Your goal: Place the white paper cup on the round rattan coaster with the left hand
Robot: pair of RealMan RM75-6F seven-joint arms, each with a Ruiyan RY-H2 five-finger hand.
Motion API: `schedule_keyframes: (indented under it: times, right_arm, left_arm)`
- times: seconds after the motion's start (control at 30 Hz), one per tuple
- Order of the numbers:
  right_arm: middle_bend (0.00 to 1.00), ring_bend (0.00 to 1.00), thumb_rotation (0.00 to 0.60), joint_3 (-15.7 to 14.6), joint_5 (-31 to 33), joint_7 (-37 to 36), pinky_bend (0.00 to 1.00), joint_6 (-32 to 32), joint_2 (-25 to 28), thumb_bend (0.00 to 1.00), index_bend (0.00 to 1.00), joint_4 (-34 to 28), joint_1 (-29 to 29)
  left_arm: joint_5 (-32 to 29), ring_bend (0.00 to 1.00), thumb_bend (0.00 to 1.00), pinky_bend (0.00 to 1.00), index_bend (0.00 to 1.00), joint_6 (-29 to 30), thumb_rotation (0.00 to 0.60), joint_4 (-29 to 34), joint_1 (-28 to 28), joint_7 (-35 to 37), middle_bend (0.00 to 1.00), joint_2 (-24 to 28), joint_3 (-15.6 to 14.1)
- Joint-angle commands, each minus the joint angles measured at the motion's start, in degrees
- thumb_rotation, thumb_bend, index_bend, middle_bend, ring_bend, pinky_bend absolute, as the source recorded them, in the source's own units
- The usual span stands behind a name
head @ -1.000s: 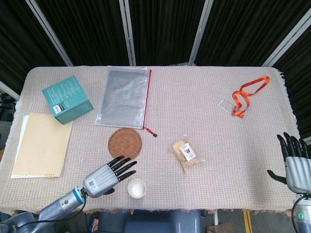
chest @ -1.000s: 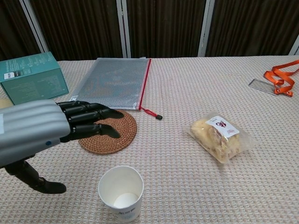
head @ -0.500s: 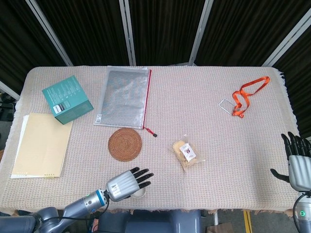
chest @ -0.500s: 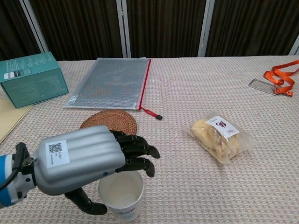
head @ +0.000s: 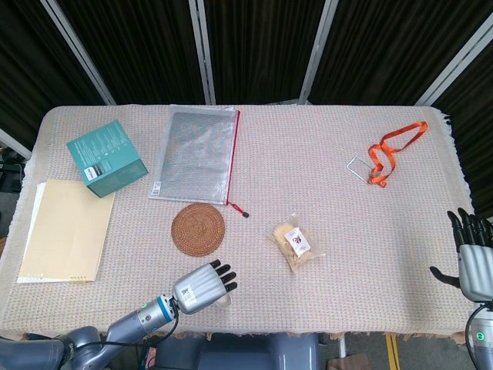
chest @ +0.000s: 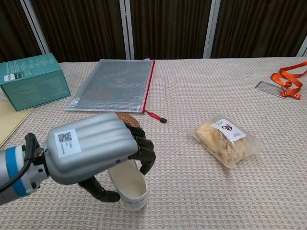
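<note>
**Left hand wraps the cup at the table's near edge**

The left hand (chest: 91, 153) grasps the white paper cup (chest: 129, 184), tilted, its inside showing, just short of the round rattan coaster (head: 198, 229). The right hand (head: 475, 258), fingers spread, holds nothing off the near right corner.

We see our left hand (chest: 91, 153) with a ribbed silver-grey back that carries a small QR-code sticker. Its fingers (chest: 144, 152) are black. The wrist has a blue ring and a thin black cable. Our right hand (head: 474, 258) has the same grey back and black fingers.
</note>
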State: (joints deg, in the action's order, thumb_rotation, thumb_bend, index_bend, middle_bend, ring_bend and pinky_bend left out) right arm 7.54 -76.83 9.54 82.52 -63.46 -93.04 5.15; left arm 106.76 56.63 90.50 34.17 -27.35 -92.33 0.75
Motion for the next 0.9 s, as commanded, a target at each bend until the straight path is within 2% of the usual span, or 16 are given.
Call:
schedule_keyframes:
  times: [0.03, 0.23, 0.33, 0.6, 0.83, 0.9]
  right_arm:
    - [0.00, 0.00, 0.600, -0.06, -0.04, 0.12, 0.00, 0.00, -0.02, 0.00, 0.00, -0.03, 0.01]
    - [0.00, 0.00, 0.600, -0.16, -0.08, 0.23, 0.00, -0.06, -0.13, 0.00, 0.00, -0.08, 0.10]
    - [0.00, 0.00, 0.600, -0.14, 0.03, 0.33, 0.00, -0.18, -0.18, 0.00, 0.00, -0.08, 0.20]
    - [0.00, 0.00, 0.600, -0.01, 1.10, 1.07, 0.00, -1.30, -0.83, 0.00, 0.00, 0.56, 0.78]
    - [0.00, 0.00, 0.600, 0.31, 1.95, 1.12, 0.00, -1.53, -0.99, 0.00, 0.00, 1.04, 0.91]
    - [0.00, 0.00, 0.600, 0.37, 2.16, 0.97, 0.00, -1.57, -0.92, 0.00, 0.00, 1.11, 0.89]
  left_arm:
    - [-1.64, 0.36, 0.10, 0.51, 0.47, 2.09, 0.600, 0.81, 0.12, -0.38, 0.41, 1.80, 2.83]
    - [-10.63, 0.35, 0.09, 0.51, 0.46, 2.35, 0.600, -1.55, 0.68, -0.35, 0.41, 4.41, 9.44]
    - [-14.71, 0.34, 0.07, 0.51, 0.46, 1.46, 0.600, -4.26, 1.15, 1.48, 0.40, 4.24, 10.93]
    - [-21.69, 0.34, 0.07, 0.50, 0.45, -0.68, 0.600, -11.07, 2.82, 2.47, 0.39, -0.02, 11.59]
    - [-22.75, 0.33, 0.06, 0.50, 0.43, -0.79, 0.600, -14.28, 4.22, 2.75, 0.38, -2.82, 11.01]
    - [-23.04, 0.30, 0.05, 0.48, 0.41, -0.77, 0.600, -15.01, 4.54, 2.55, 0.33, -3.40, 10.79]
